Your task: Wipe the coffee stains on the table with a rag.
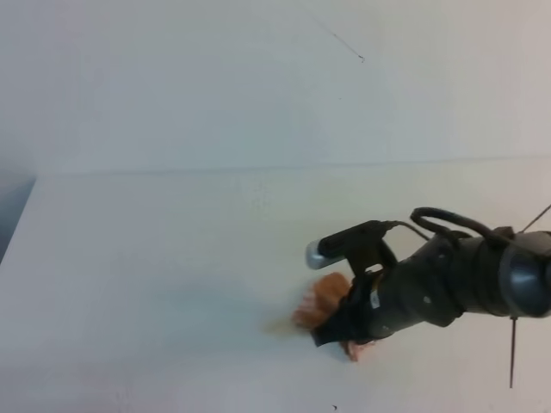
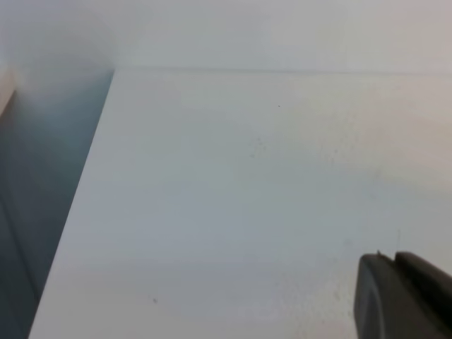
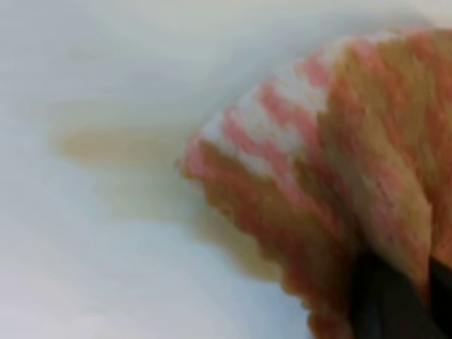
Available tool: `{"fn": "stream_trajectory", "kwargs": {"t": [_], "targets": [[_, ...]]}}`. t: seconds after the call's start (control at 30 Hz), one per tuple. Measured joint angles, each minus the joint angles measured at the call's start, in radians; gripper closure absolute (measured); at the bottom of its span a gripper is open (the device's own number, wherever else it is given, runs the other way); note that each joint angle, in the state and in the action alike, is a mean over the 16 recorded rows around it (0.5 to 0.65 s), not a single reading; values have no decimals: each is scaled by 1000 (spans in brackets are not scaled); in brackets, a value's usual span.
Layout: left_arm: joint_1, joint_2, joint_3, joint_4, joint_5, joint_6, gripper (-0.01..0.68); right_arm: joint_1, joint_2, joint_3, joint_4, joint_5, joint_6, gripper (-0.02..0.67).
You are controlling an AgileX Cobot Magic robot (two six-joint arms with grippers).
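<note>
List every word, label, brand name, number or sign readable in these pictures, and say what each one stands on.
None can be read.
Right arm: a small pale patch that may be a sticker, too small and blurred to read.
Rag: striped weave only, no lettering.
Table: only specks and a faint coffee smear, no print.
Left wrist view: bare table and a dark claw tip, unmarked.

Pale wall (image 1: pixel 215 77) — plain, softly lit

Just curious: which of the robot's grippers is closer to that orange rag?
Right. The right gripper is shut on the rag; the left gripper shows no rag nearby, only bare table.
</note>
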Motion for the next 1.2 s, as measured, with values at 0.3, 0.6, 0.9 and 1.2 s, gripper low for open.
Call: {"fn": "stream_trajectory", "kwargs": {"t": [0.3,0.6,0.9,1.2], "targets": [[0,0,0,0,0,0,674,150,6,-115,68,65,-15,652],[0,0,0,0,0,0,674,101,11,-166,28,90,-12,644],[0,0,0,0,0,0,674,-53,-5,-169,-4,127,6,621],[0,0,0,0,0,0,674,-154,-182,-139,-80,121,86,611]]}}
